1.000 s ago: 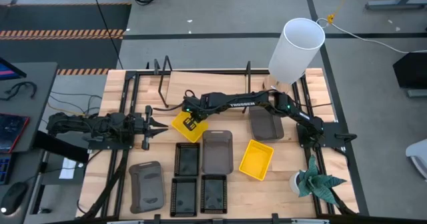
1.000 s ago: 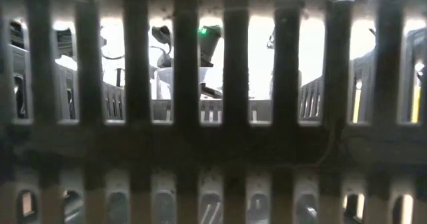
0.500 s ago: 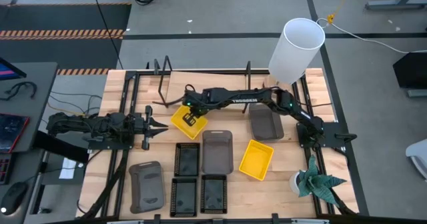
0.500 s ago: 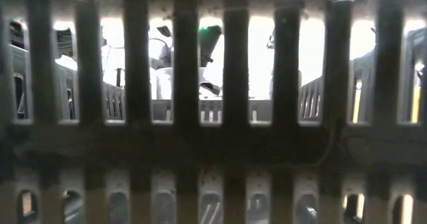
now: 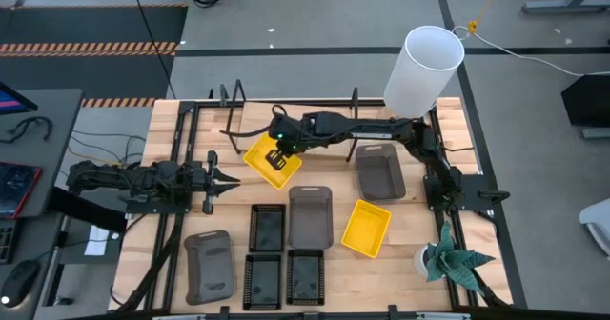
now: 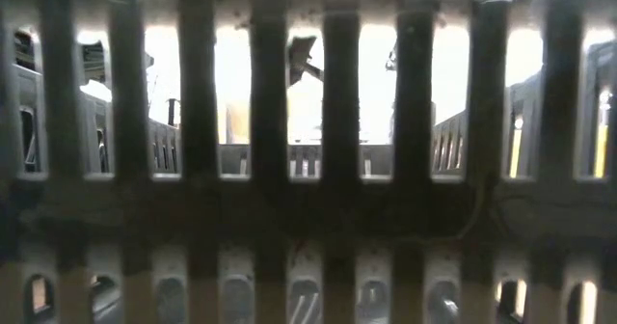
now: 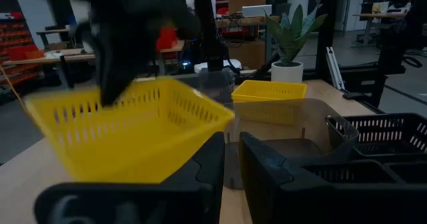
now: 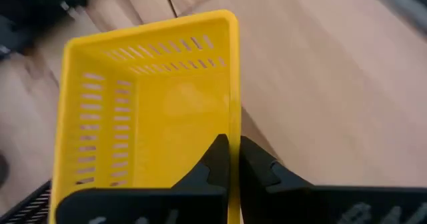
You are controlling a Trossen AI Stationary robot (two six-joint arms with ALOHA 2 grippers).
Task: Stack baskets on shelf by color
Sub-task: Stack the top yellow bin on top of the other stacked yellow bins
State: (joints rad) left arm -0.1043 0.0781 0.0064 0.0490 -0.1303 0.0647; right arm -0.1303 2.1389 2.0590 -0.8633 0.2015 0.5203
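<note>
**K:** Yellow basket is up in the right hand, pinched by one rim wall. Right wrist view shows the fingers clamped across that wall, nearly together. Single-edge grip.

**M:** Hanging level?

**K:** No. Left wrist view has it tilted, one end lower, off the surface. It sits near the back, about between the two black wire frames. Risk one, in my judgement: it pivots in the pinch and slides out if the arm swings fast.

**M:** Shelf board position?

**K:** Can't separate the shelf board from the slats in the top view. I only see the wire frames at the back edge. Risk two: the low corner catches a frame on the way in and gets knocked loose.

**M:** Other yellow one?

**K:** Second yellow basket lies toward the front right, well apart from the carried one. Colour stack needs both, so a skewed first placement would make the second sit crooked.

**M:** Left arm in the way?

**K:** Left hand is parked on the left side, fingers nearly together, holding nothing. It points toward the carried basket, near but not touching. If the right arm sweeps left, that gap could close.

**M:** Rest of the baskets?

**K:** Grey baskets and black mesh baskets lie in the front half. One grey basket lies under the right arm's reach; a drop could land on it. Low view is blocked by mesh, no help.
</note>
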